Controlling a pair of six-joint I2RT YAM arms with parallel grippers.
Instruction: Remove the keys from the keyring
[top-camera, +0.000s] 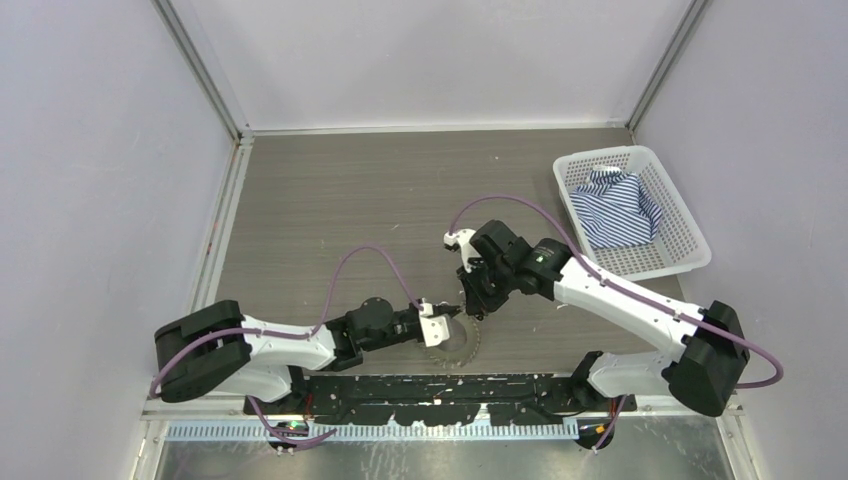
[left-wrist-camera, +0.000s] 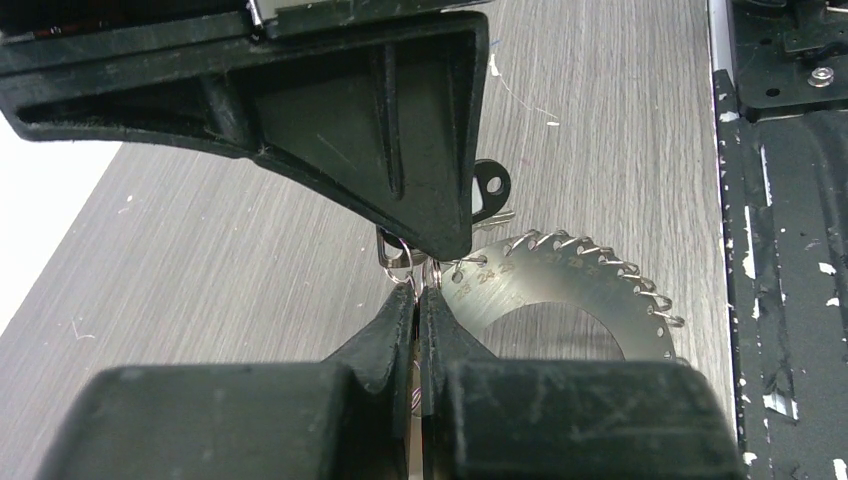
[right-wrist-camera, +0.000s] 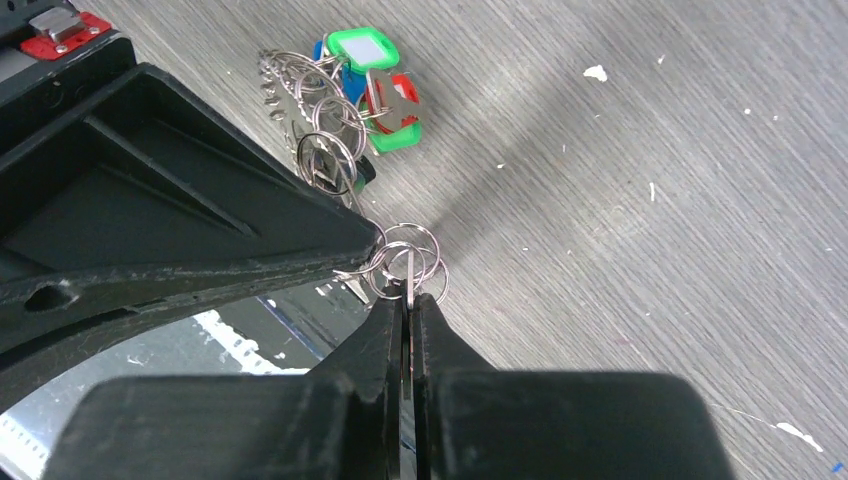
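Note:
The keyring is a flat silvery disc with numbered holes and wire loops along its toothed rim; it is held up off the table near the arm bases. My left gripper is shut on a small split ring at the keyring's rim. My right gripper is right above it, shut on a thin silver piece in a cluster of split rings. Keys with green, red and blue heads hang together beyond those rings. A dark key peeks out behind the right gripper's body.
A white basket holding a blue striped cloth stands at the back right. The black base rail runs along the near table edge, just in front of the keyring. Grey walls close in the left, right and far sides.

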